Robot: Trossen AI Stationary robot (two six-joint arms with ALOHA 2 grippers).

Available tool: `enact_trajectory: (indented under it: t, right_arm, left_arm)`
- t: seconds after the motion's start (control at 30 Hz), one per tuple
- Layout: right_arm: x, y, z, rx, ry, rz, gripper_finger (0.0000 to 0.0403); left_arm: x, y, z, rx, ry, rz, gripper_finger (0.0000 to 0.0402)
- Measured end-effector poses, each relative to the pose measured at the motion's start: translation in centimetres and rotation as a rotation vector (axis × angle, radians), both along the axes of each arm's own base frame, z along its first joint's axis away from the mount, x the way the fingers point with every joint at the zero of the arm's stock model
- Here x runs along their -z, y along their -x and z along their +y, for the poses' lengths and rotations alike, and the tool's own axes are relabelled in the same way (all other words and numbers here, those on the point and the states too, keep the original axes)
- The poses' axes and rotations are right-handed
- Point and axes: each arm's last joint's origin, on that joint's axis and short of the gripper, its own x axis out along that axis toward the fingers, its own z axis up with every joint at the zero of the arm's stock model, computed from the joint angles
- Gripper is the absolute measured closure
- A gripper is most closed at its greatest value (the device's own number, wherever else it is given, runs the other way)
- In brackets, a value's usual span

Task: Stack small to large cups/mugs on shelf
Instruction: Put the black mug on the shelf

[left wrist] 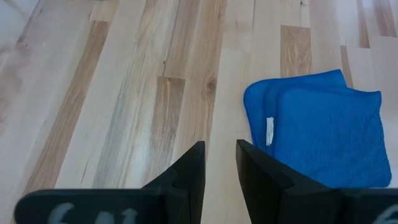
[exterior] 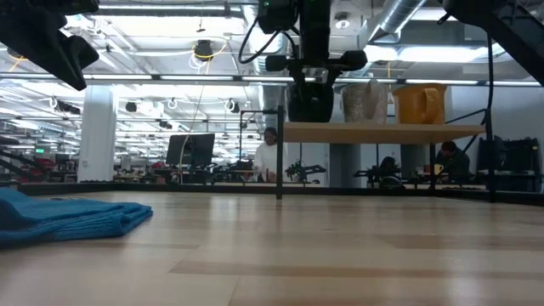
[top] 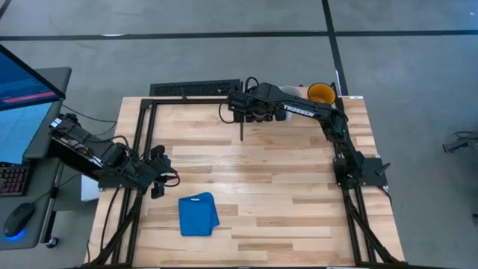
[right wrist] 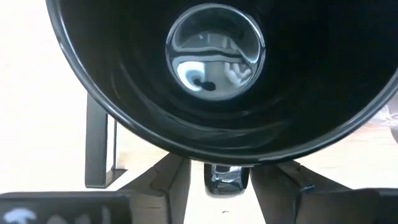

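Observation:
The shelf (exterior: 408, 133) stands at the table's far right. Three mugs stand on it side by side: the black mug (exterior: 310, 104) at its left end, the grey-white mug (exterior: 365, 100) in the middle, and the yellow mug (exterior: 418, 104) (top: 321, 93) at the right. My right gripper (exterior: 310, 81) (right wrist: 221, 165) points down over the black mug. It is open, with a finger on either side of the mug's handle (right wrist: 225, 177) and a gap at each side. The right wrist view looks into the mug's mouth. My left gripper (left wrist: 219, 146) (top: 157, 183) waits near the table's left edge, open by a narrow gap.
A folded blue cloth (top: 198, 214) (left wrist: 323, 134) lies on the near left part of the table, beside my left gripper. The shelf's black legs (exterior: 279, 161) reach down to the tabletop. A black frame runs along the table's left, right and far sides. People sit in the room beyond.

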Motion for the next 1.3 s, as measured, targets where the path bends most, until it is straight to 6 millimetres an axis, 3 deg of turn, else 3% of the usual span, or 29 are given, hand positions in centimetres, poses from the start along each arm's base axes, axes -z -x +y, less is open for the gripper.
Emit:
enact_trajectory:
  t: [0.5, 0.83, 1.3]
  right_arm:
    - [0.0, 0.1, 0.1, -0.003, -0.015, 0.003, 0.0211]
    - [-2.0, 0.1, -0.2, -0.024, -0.004, -0.067, 0.0213]
    - [-2.2, 0.2, -0.6, -0.039, -0.004, -0.069, 0.0244]
  left_arm:
    - [0.0, 0.0, 0.0, 0.005, 0.005, 0.004, 0.0319]
    - [0.0, 0.0, 0.0, 0.006, 0.006, 0.005, 0.0319]
    - [0.0, 0.0, -0.1, 0.021, 0.025, 0.015, 0.0319]
